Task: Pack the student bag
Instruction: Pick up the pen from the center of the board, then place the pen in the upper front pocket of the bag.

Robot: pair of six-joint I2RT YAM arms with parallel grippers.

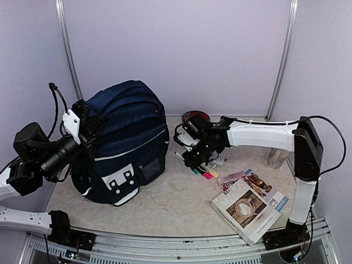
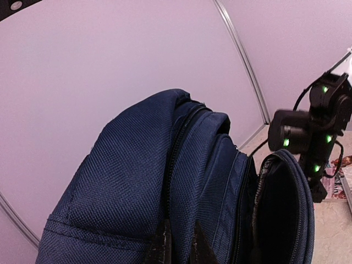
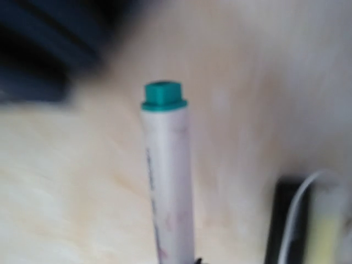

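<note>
On the left half of the desk [image 1: 165, 206] stands the bag [image 1: 132, 137], upright and leaning a little, with its white patch [image 1: 122, 184] low on the front, towards the near edge. From the left wrist its front pocket gapes at the top, dark inside, and a closed zip runs over the crown beside it. The left gripper [image 1: 82, 125] sits against the bag's upper left side. Its jaws are pinched together on the bag's fabric near the top.

The right arm reaches from the right edge to mid-desk. The right gripper [image 1: 192, 160] points down over a small heap of pens [image 1: 210, 175], pink and yellow among them, just right of the bag and apart from it. In the right wrist view a white marker [image 3: 168, 181] with a green cap [image 3: 163, 96] rises from the bottom edge. It is sharp against the blurred desk, and the gripper is closed narrowly on it. The fingers themselves are outside that view. A dark object with a pale cable lies blurred at the lower right of that view.

Near the right front corner a book [image 1: 247, 212] with a coffee cup on its cover lies flat, overlapping a magazine [image 1: 258, 182]. A round red and black thing [image 1: 196, 116] lies at the back, behind the right gripper.
</note>
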